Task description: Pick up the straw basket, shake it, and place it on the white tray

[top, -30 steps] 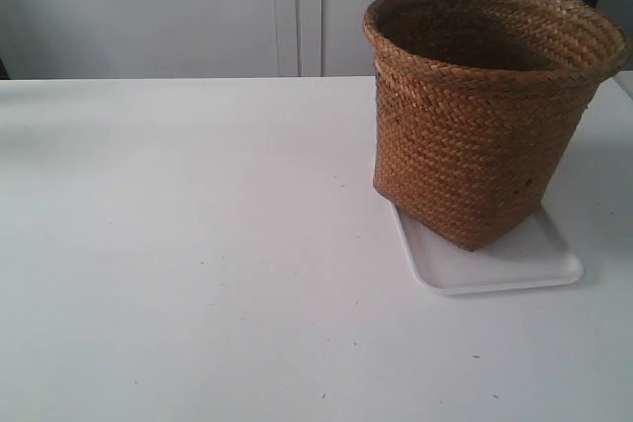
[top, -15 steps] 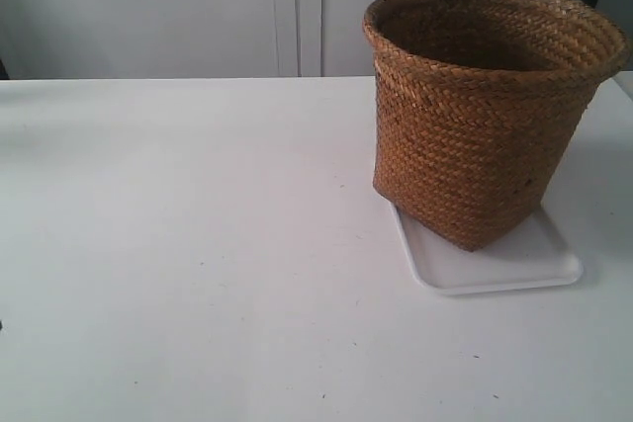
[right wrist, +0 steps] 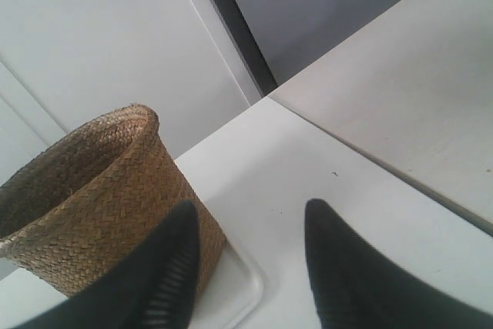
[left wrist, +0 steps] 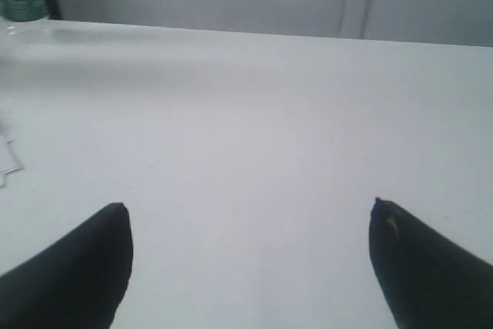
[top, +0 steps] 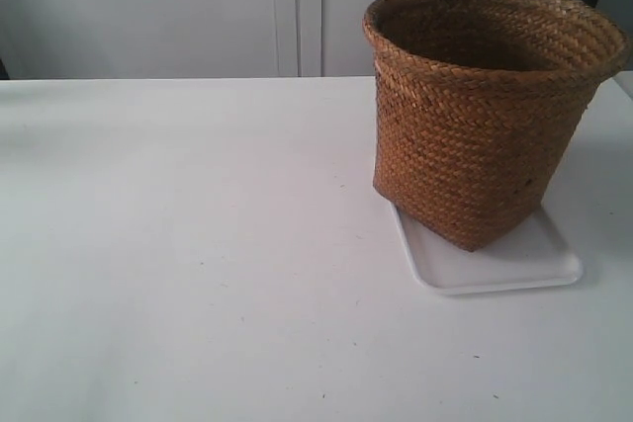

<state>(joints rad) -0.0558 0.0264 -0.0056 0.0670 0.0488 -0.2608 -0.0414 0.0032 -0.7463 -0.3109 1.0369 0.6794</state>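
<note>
While the straw basket (top: 475, 135) stands upright on the white tray (top: 514, 269), its long axis runs straight up from the bench (top: 178, 244). Its wide round mouth faces the ceiling and its narrower squarish base is down. One corner of that base points toward the bench's near edge. The basket covers most of the tray, and a bare strip of white shows only along the tray's near side and the side toward the exterior view's right. Both sit close to the bench edge at the exterior view's right, well apart from the opposite edge.

The left end effector (left wrist: 248, 207) hangs over bare bench with its jaws spread wide and nothing between them. The right end effector (right wrist: 250, 206) is also parted and holds nothing. One dark finger (right wrist: 166, 267) crosses the basket's woven wall in the right wrist view, and I cannot tell whether it touches the weave.
</note>
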